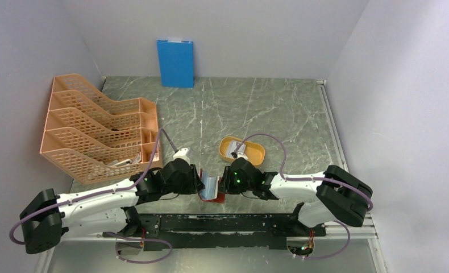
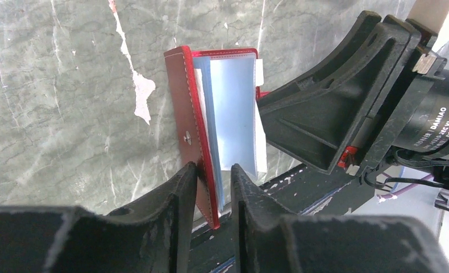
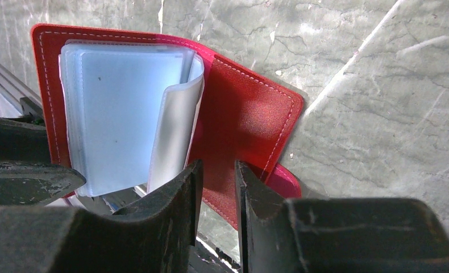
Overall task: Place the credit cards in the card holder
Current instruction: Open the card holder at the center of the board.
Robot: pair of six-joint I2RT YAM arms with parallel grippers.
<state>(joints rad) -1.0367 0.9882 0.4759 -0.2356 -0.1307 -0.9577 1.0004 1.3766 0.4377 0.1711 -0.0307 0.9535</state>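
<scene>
The dark-red card holder (image 1: 212, 189) hangs open between my two grippers just ahead of the arm bases. My left gripper (image 1: 199, 185) (image 2: 213, 168) is closing on the card holder's (image 2: 182, 102) cover with the snap stud, the pale blue inner pockets (image 2: 233, 108) beside it. My right gripper (image 1: 225, 183) (image 3: 216, 165) is partly open at the other flap of the card holder (image 3: 245, 114), near its snap tab. Pale blue pockets (image 3: 120, 108) fill the inside, and one white leaf (image 3: 174, 131) curls outward. Small pale credit cards (image 1: 236, 149) lie in the yellow tray; their detail is too small to make out.
The yellow-orange oval tray (image 1: 256, 153) sits just behind the right gripper. An orange mesh file rack (image 1: 91, 131) stands at the left. A blue board (image 1: 175, 62) leans on the back wall. The black base rail (image 1: 222, 223) runs under the card holder. My right arm (image 2: 336, 102) fills the left wrist view's right side.
</scene>
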